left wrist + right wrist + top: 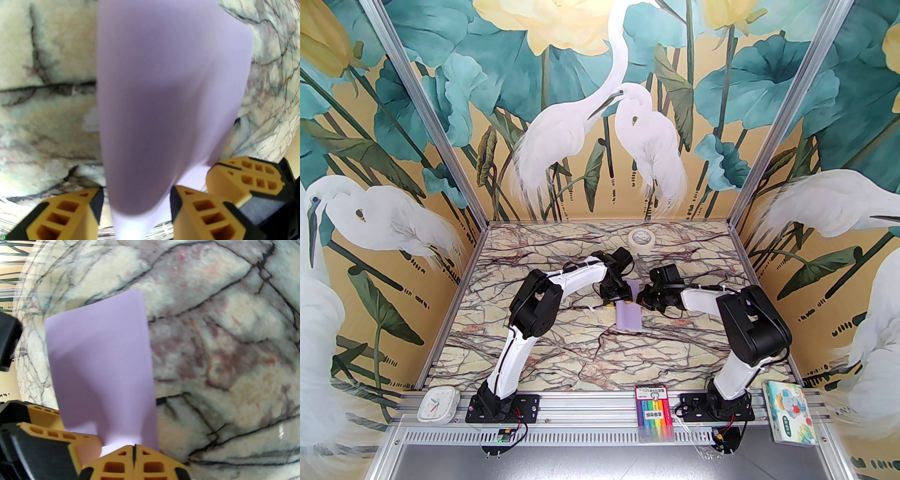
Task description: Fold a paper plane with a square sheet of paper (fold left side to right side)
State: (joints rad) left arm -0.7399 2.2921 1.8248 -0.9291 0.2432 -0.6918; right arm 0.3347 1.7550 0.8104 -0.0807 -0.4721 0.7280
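Right tool [134, 448] pinches the square sheet of paper [100, 361]; left tool [136, 191] stands wide around it, tape roll [641, 239] well behind.

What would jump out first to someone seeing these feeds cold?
The lavender sheet at the centre of the table, partly lifted off it. The right hand is shut on its edge, while the left hand stands open with the sheet between its fingers. Behind rises a big heron mural.

The square sheet of paper [629, 318], pale lavender, bows upward, partly folded
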